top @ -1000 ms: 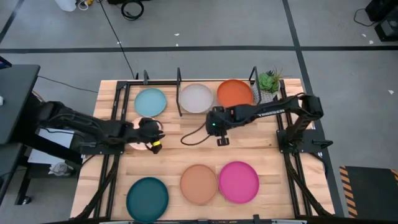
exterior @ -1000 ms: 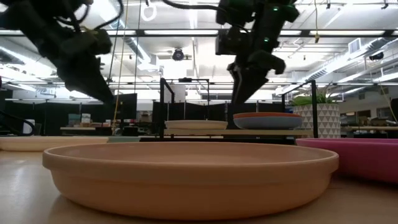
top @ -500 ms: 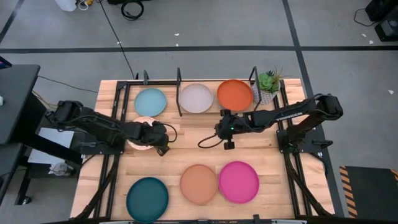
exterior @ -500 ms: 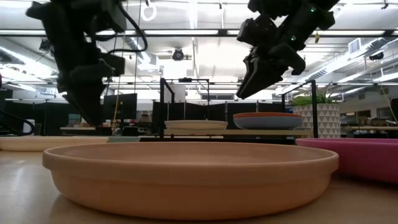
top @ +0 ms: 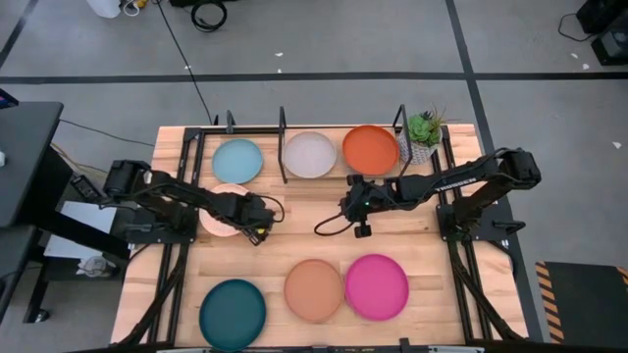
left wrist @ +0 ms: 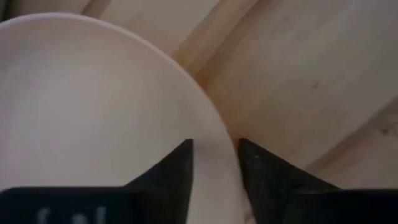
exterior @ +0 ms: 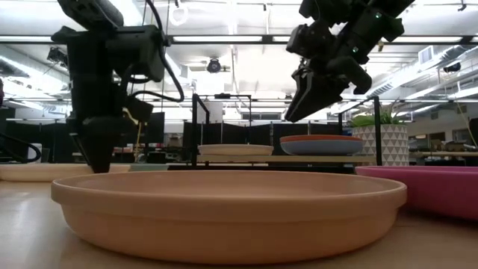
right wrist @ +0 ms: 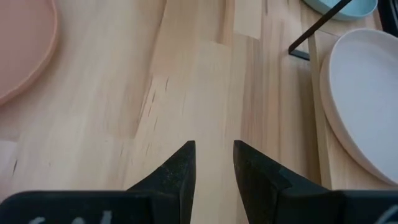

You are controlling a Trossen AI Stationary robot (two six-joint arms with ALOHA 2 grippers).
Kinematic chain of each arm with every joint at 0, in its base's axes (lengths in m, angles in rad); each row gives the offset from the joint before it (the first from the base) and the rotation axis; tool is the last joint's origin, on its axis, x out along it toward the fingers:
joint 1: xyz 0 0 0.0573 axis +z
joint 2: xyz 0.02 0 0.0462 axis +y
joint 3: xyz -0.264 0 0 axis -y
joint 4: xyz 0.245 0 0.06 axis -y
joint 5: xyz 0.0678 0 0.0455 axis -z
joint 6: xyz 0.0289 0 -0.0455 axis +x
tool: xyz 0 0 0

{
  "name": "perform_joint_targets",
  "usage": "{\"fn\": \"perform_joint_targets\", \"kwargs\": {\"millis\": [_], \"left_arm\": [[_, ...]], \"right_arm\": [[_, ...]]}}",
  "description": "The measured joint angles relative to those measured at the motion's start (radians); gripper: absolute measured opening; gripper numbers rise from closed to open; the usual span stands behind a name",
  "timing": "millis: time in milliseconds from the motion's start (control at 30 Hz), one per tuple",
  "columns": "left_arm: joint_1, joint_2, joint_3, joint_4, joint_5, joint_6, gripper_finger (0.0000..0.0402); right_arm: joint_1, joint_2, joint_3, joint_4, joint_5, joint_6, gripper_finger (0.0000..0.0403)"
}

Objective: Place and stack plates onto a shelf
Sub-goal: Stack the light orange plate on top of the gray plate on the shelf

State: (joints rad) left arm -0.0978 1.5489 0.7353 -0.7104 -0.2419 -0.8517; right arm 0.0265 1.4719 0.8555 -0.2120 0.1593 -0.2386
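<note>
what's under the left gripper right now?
The pale peach plate: the left gripper sits over its rim, a finger on each side, with bare table just beyond. From above, the arm covers part of that plate, so contact isn't visible.

- A pale wooden worktop carries everything.
- Along its far edge stands the black shelf, holding grey and orange plates, with a light blue plate on the worktop left of it.
- A pale peach plate lies at left.
- Teal, peach and pink plates line the near edge.
</note>
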Motion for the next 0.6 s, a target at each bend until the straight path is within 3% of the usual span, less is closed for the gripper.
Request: {"fn": "perform_joint_targets", "kwargs": {"millis": [200, 400, 600], "left_arm": [[0.001, -0.006, 0.012, -0.037, 0.063, 0.07, 0.0018], [-0.032, -0.012, 0.187, -0.151, 0.156, 0.196, 0.0017], [-0.084, -0.013, 0.403, -0.162, 0.387, 0.441, 0.0016]], "right_arm": [[0.0, 0.0, 0.0, 0.009, 0.0, 0.0, 0.0115], [0.0, 0.0, 0.0, 0.002, 0.002, 0.0, 0.0115], [0.0, -0.019, 0.001, -0.05, 0.006, 0.048, 0.0115]]}}
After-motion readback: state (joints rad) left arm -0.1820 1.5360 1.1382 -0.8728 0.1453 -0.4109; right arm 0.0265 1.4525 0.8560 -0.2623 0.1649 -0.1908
